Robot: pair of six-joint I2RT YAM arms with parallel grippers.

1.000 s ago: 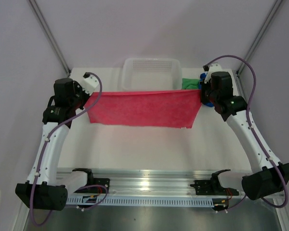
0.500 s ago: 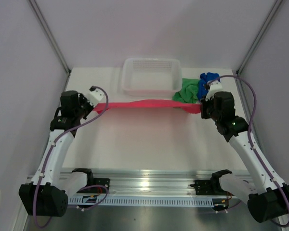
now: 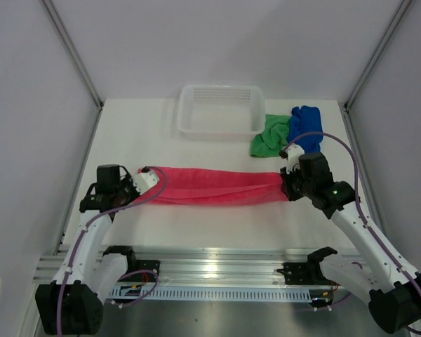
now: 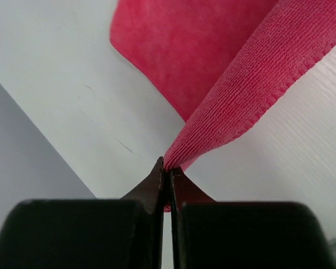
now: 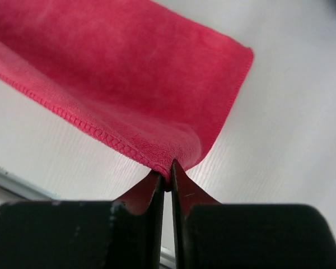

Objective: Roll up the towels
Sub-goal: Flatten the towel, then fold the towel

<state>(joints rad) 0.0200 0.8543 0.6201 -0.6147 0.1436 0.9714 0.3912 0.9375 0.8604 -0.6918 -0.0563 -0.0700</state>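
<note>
The pink towel (image 3: pixel 210 186) stretches in a band low across the worktop (image 3: pixel 210 225), one end pinched in the closed left fingers (image 4: pixel 148 190), the other in the right fingers (image 5: pixel 143 196).

No legible text, no labels, brands or numbers, pink towel (image 3: pixel 210 186) unmarked
</note>
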